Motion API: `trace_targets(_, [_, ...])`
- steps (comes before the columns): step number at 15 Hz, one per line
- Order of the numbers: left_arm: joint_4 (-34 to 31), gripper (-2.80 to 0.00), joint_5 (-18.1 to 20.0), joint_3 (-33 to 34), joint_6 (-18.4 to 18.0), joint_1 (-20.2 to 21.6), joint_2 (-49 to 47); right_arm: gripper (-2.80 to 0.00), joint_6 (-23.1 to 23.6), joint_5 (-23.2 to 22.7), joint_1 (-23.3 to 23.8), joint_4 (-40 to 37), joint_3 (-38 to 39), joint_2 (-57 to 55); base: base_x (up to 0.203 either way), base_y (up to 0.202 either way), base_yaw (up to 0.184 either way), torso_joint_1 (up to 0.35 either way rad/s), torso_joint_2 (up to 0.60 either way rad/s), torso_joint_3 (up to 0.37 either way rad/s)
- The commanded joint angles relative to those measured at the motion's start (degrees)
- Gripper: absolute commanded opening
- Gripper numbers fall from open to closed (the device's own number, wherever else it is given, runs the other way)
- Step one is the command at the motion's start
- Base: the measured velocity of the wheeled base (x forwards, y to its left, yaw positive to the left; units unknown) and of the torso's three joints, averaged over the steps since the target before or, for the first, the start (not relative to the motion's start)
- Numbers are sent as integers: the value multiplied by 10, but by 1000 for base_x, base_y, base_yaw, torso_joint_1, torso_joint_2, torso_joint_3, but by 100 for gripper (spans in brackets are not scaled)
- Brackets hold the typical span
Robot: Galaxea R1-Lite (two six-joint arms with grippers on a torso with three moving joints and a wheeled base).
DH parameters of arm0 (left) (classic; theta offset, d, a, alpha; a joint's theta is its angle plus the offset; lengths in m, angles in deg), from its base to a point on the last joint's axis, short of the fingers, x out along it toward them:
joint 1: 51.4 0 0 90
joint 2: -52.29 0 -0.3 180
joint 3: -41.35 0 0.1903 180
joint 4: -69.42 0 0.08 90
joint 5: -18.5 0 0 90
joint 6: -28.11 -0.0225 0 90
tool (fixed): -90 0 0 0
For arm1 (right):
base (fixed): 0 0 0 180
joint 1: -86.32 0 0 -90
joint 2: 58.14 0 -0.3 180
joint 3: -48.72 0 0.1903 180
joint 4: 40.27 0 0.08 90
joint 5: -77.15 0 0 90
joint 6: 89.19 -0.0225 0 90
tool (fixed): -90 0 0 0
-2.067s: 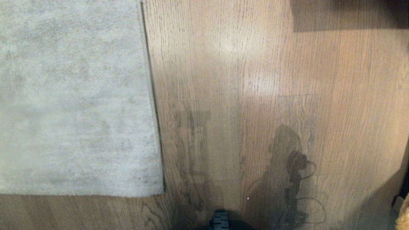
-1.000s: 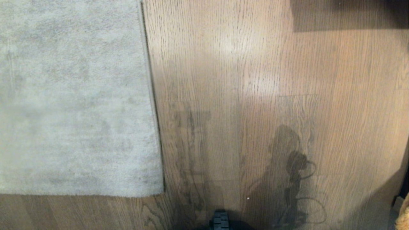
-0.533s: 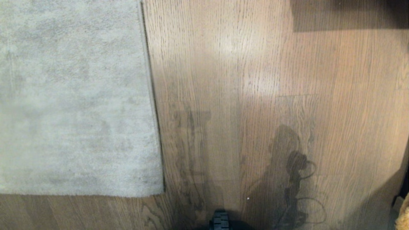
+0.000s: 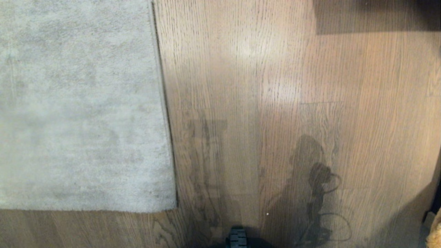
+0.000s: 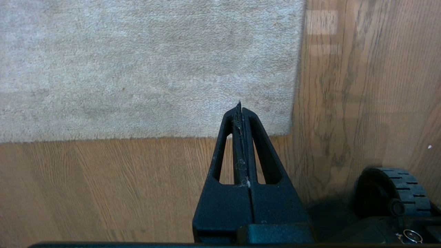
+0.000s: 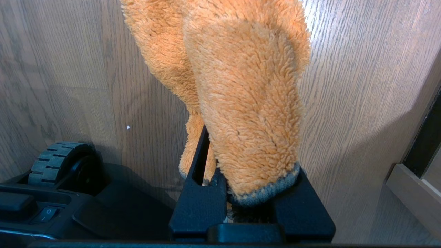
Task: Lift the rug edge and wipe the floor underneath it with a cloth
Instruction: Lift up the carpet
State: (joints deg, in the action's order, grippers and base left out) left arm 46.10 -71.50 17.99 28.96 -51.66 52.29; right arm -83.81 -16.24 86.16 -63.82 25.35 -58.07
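Note:
The pale grey rug (image 4: 79, 103) lies flat on the brown wood floor (image 4: 275, 86) at the left of the head view. Its long rug edge (image 4: 165, 113) runs away from me, and its near border (image 5: 103, 138) meets it at a corner. My left gripper (image 5: 240, 106) hangs shut and empty above that corner, lint on its fingers (image 5: 227, 137). My right gripper (image 6: 220, 132) is shut on the cloth (image 6: 248, 103), a fuzzy orange-tan rag with grey trim draped over its fingers and hiding their tips. A sliver of the cloth (image 4: 434, 230) shows at the head view's lower right.
My base's ribbed black wheel (image 4: 237, 239) sits at the bottom middle, also in the wrist views as the wheel (image 5: 389, 189) and the wheel (image 6: 55, 162). A dark shape (image 4: 375, 15) lies at the far right. A pale furniture edge (image 6: 413, 193) stands at my right.

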Motion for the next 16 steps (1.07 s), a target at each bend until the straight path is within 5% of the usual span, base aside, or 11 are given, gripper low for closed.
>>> trace_targets(1, [0, -280, 0, 0, 0, 0, 0, -280, 1, 0, 0, 0, 0, -1, 0, 0, 0, 0, 0, 0])
trace_targets(9, [-9, -280, 0, -5, -4, 0, -8, -280, 1, 0, 0, 0, 0, -1, 0, 0, 0, 0, 0, 0])
trace_targets(16, [-24, -280, 27, -114, -2, -52, -192, -280, 1, 0, 0, 0, 0, -1, 0, 0, 0, 0, 0, 0])
